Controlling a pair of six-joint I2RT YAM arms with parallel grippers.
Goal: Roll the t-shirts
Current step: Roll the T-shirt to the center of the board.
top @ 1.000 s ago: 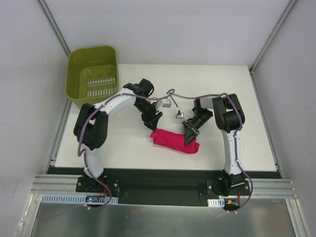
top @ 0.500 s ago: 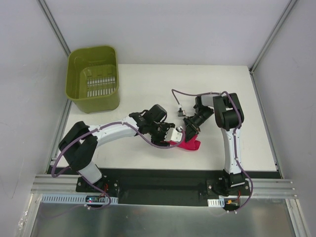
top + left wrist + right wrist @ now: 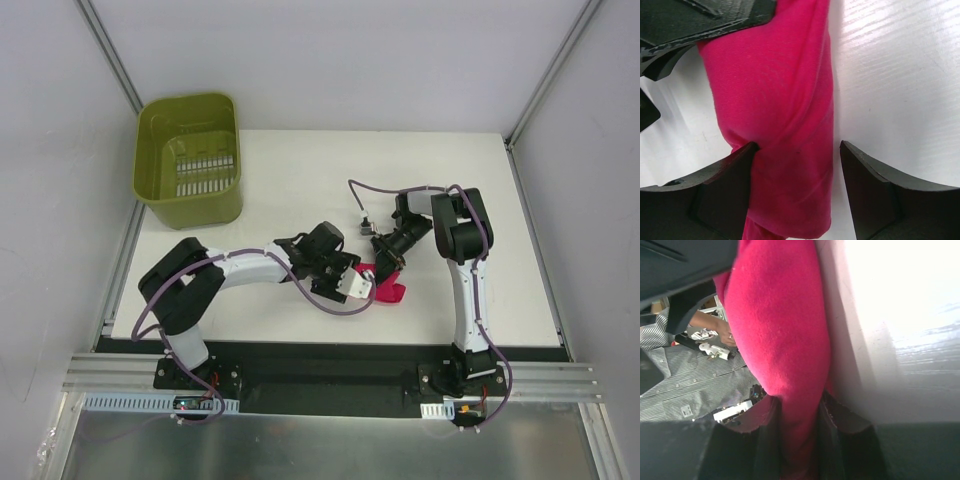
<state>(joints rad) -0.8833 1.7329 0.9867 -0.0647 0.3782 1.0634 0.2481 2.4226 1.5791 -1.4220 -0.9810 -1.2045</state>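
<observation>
One magenta t-shirt (image 3: 785, 100), rolled into a soft bundle, lies on the counter (image 3: 900, 75) between the spread fingers of the left gripper (image 3: 796, 150). One finger touches its side and the other sits just beside it. The right gripper (image 3: 799, 440) is pinched onto a fold at its tips. The thin, light fabric looks limp and likely to unroll, so the thick middle of the roll seems a safer hold than a loose edge.

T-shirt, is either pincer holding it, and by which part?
The right pincer pinches the rolled t-shirt near one end; the left pincer only straddles it.
</observation>
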